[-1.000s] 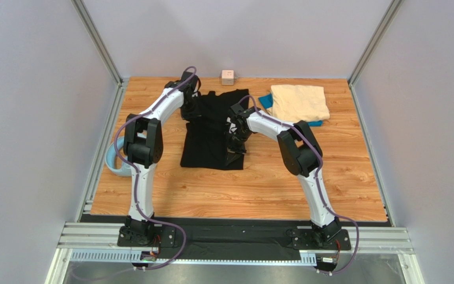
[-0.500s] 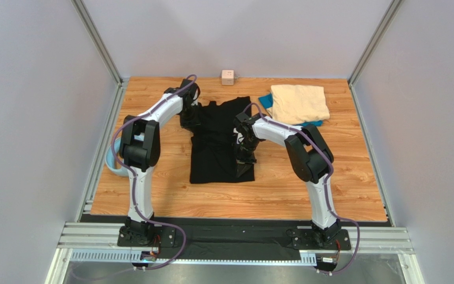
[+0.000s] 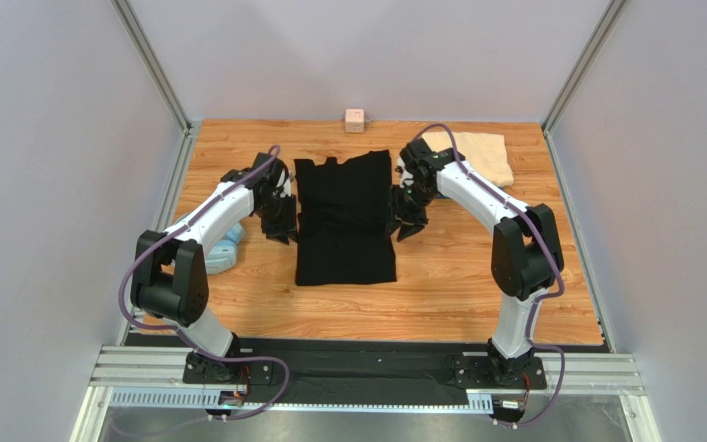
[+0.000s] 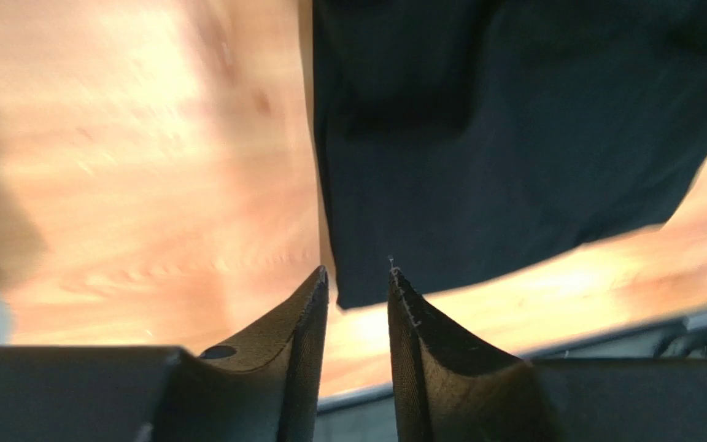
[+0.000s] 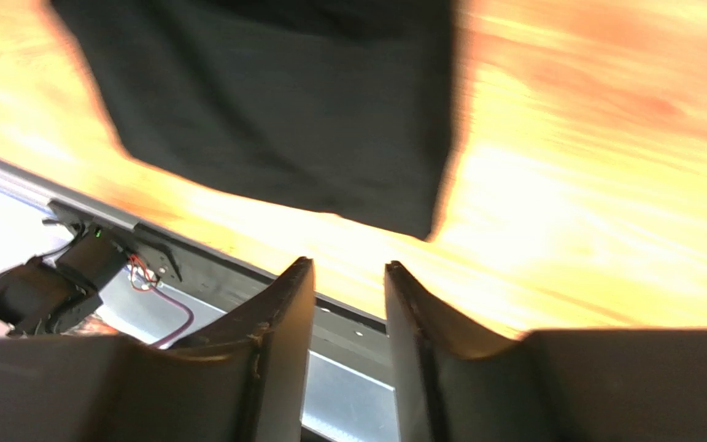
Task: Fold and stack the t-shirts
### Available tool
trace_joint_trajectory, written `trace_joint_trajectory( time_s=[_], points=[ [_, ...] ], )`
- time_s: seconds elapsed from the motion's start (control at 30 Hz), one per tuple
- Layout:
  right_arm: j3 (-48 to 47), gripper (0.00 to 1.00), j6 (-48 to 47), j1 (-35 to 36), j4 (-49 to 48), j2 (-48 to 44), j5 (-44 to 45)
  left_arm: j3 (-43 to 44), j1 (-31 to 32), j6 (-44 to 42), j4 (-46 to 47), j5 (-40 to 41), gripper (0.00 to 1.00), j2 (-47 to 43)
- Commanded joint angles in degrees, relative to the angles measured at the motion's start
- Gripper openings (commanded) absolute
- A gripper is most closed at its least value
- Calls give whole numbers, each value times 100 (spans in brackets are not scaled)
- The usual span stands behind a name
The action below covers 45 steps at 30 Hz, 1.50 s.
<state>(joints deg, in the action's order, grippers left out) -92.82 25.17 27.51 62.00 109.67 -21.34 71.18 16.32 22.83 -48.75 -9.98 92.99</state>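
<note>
Left gripper (image 4: 357, 276), right gripper (image 5: 348, 267) now off black shirt (image 3: 343, 216), parted; cream shirt (image 3: 483, 153) overhead only.

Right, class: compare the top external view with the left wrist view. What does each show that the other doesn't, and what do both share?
Only the top external view shows the right claw, the whole black t-shirt spread flat, the cream t-shirt at the far right and the pink cube at the far edge. Only the left wrist view shows the left claw close up: its fingers stand slightly apart, with nothing between them. Both show the black t-shirt and the wooden table.
</note>
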Motion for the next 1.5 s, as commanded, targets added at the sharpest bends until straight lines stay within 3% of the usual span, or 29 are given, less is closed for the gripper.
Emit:
trace_joint_trajectory(
  time_s=[0.0, 0.1, 0.2, 0.57, 1.17, 1.47],
  points=[
    [992, 41, 58, -509, -459, -296, -177, -613, -181, 178, 155, -996, 39, -150],
    [1388, 41, 85, -685, -758, -402, -326, -973, -400, 380, 436, -1401, 39, -106],
    [1670, 53, 76, -685, -986, -367, -510, -1211, -506, 468, 665, -1638, 40, -18],
    [2487, 54, 164, -685, -2016, 28, -1478, -1361, -559, 257, 727, -1727, 40, 702],
    [2822, 55, 260, -493, -2491, 538, -1540, -1431, -551, 353, 296, -1489, 40, 940],
    [2558, 50, 383, -132, -2500, 714, -1496, -1317, -226, 521, 366, -1411, 39, 958]
  ],
)
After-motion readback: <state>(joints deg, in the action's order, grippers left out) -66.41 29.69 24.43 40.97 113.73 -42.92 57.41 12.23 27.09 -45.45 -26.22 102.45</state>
